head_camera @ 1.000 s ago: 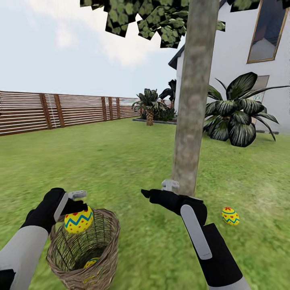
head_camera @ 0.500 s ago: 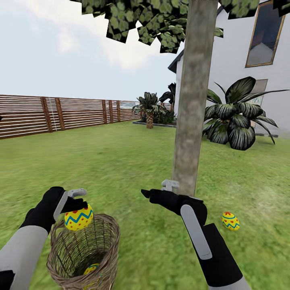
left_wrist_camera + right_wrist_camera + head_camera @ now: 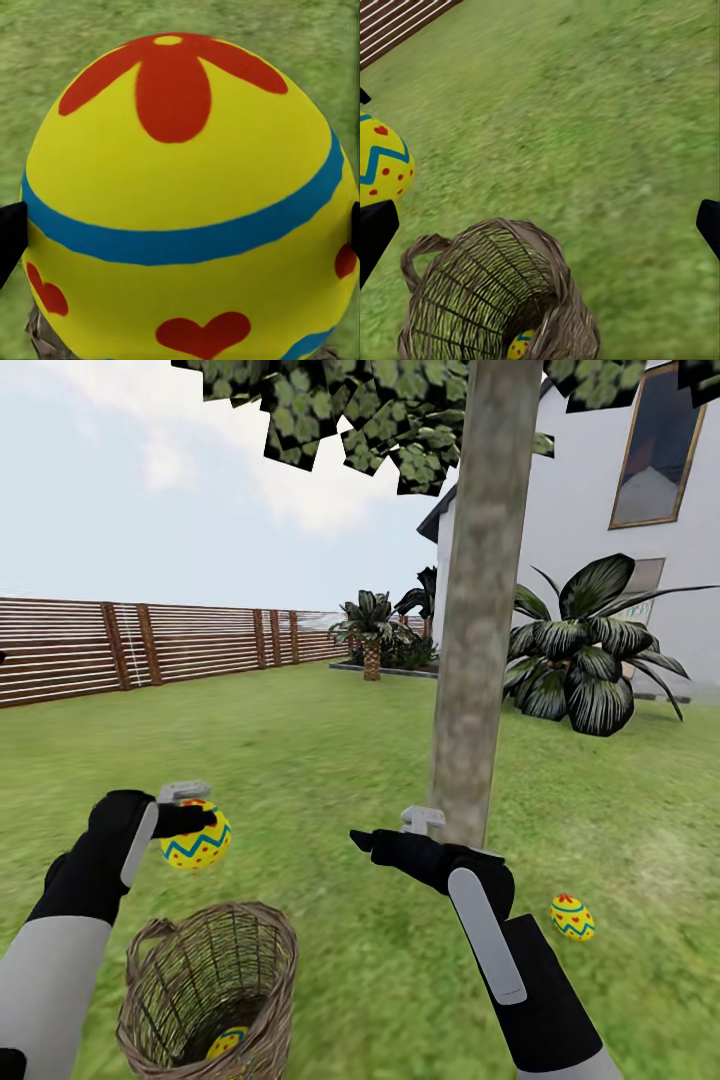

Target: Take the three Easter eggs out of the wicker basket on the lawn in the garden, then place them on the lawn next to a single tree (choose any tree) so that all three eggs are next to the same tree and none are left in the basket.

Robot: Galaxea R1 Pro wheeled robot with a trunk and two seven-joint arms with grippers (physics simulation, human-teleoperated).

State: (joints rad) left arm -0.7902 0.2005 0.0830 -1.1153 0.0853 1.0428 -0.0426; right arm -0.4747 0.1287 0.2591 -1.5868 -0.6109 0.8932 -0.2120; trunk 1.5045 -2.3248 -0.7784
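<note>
Grass lies open between basket [image 3: 205, 985] and tree [image 3: 478, 610] — left gripper [image 3: 190, 822] pinches an egg [image 3: 196, 838], right gripper [image 3: 405, 830] spread.

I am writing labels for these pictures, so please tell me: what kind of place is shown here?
Most likely a home back garden: a wide grass lawn, a brown slatted wooden fence along its edge, and a tree standing before a white house.

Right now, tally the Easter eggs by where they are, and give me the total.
Held in left gripper: 1, egg
In wicker basket: 1, egg
On lawn by tree: 1, egg
Total: 3
</note>
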